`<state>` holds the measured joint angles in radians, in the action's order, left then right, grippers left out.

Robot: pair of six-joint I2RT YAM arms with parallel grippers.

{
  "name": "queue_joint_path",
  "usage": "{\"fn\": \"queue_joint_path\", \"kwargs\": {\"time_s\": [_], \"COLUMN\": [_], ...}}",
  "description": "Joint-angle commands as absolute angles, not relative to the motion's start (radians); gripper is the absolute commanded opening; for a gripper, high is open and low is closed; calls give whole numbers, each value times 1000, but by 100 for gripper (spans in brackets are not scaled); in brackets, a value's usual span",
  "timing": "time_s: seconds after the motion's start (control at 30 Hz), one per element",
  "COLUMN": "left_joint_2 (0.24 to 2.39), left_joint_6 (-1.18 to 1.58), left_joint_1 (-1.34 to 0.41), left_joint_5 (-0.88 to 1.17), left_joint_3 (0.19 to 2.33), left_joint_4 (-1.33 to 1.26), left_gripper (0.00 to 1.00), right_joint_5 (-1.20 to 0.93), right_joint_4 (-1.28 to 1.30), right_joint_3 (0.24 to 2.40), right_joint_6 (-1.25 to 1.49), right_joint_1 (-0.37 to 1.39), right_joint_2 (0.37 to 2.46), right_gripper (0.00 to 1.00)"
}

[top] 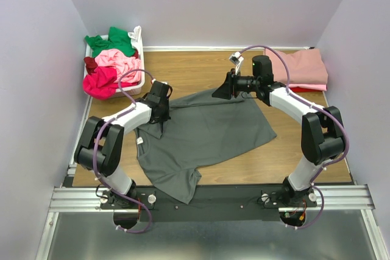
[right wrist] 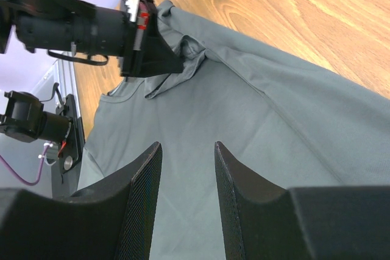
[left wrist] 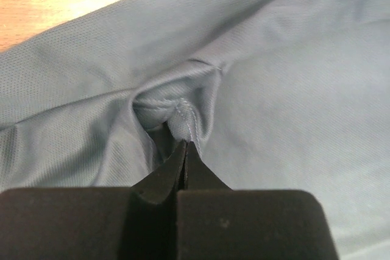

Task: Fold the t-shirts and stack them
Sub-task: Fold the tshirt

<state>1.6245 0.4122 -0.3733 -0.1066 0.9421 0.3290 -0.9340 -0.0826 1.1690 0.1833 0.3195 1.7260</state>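
A dark grey t-shirt (top: 207,135) lies spread and rumpled across the middle of the table. My left gripper (top: 162,119) is at the shirt's left part, shut on a bunched hem of the grey cloth (left wrist: 183,117). Its tips (left wrist: 185,144) are pressed together on the fold. My right gripper (top: 218,93) hovers over the shirt's far edge, open and empty. In the right wrist view (right wrist: 187,145) the grey shirt (right wrist: 244,120) lies below it, and the left gripper (right wrist: 159,59) shows pinching cloth. A folded dusty rose shirt (top: 304,68) lies at the back right.
A white basket (top: 137,59) stands at the back left corner, holding green (top: 113,41), light pink (top: 119,60), magenta (top: 100,82) and maroon (top: 90,63) shirts. Walls close the table on the left, back and right. Bare wood (top: 304,144) shows at the right front.
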Motion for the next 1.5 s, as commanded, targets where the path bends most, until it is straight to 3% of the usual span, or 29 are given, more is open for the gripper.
{"fn": "queue_joint_path", "kwargs": {"time_s": [0.0, 0.47, 0.8, 0.87, 0.9, 1.0, 1.27, 1.47], "left_joint_2": [1539, 1511, 1612, 1647, 1666, 1664, 1533, 1485], "left_joint_6": [417, 445, 511, 525, 543, 580, 653, 707], "left_joint_1": [-387, -434, -616, -652, -681, -718, -719, -669], "left_joint_5": [-43, 41, -233, -294, -331, -402, -446, -364], "left_joint_3": [927, 856, 939, 954, 960, 979, 954, 881], "left_joint_4": [319, 276, 379, 406, 417, 452, 416, 321], "left_gripper": [0, 0, 0, 8, 20, 35, 43, 39], "right_joint_5": [-957, -957, -957, -957, -959, -962, -966, -969], "right_joint_4": [-103, -103, -103, -103, -103, -103, -103, -103], "right_joint_3": [1152, 1152, 1154, 1154, 1154, 1154, 1154, 1154], "right_joint_6": [189, 189, 189, 187, 189, 187, 187, 187], "right_joint_1": [313, 307, 304, 304, 304, 302, 301, 299], "right_joint_2": [1738, 1735, 1743, 1744, 1744, 1746, 1744, 1743], "right_gripper": [47, 47, 47, 47, 47, 47, 47, 47]}}
